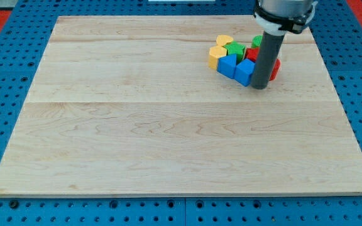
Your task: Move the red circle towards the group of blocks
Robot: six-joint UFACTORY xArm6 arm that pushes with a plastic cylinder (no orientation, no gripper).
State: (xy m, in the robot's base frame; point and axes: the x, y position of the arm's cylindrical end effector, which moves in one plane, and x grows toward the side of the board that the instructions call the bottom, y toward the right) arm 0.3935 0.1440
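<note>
My tip [260, 87] rests on the board at the lower right edge of a tight group of blocks near the view's top right. The red circle [274, 68] is mostly hidden behind the rod; only a red sliver shows on the rod's right, touching the group. The group holds two blue blocks [227, 64] [244, 71], two yellow blocks [216, 56] [223, 41], a green block [235, 49], another red block [251, 54] and a second green block [257, 41] partly hidden by the rod.
The wooden board [168, 125] lies on a blue pegboard table [5, 37]. The arm's body [285, 12] hangs over the board's top right corner.
</note>
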